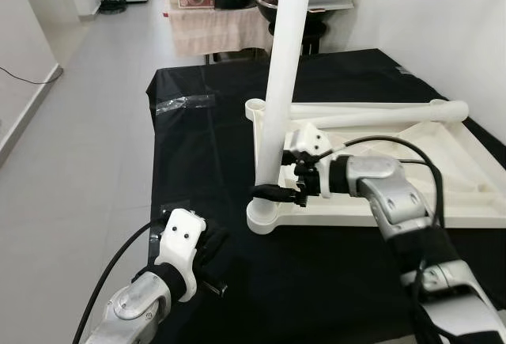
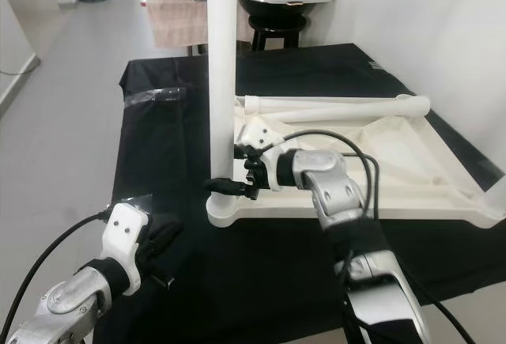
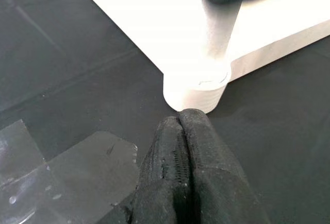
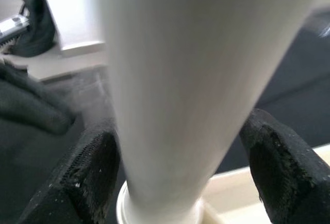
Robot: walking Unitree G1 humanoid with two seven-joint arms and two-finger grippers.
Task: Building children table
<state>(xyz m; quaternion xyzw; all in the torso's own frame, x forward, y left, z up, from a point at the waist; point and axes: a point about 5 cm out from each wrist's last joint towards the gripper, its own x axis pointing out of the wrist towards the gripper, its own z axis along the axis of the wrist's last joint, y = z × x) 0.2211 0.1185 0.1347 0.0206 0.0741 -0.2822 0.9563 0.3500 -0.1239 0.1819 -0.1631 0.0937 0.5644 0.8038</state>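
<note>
The upright table leg runs off the top edge. The upturned tabletop is cut off at the right edge.

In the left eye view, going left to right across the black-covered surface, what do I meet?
Left gripper, fingers shut, on the black cloth → upright white tapered table leg in the corner socket → right gripper at the leg's base → upside-down white plastic tabletop.

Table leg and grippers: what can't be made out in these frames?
- Leg: top cut off by the edge of both eye views.
- Right gripper: fingers straddle the leg; contact can't be judged.
- Leg's seating in the tabletop socket: washed out in the left wrist view.
- Left gripper: shut, resting on the cloth.
</note>
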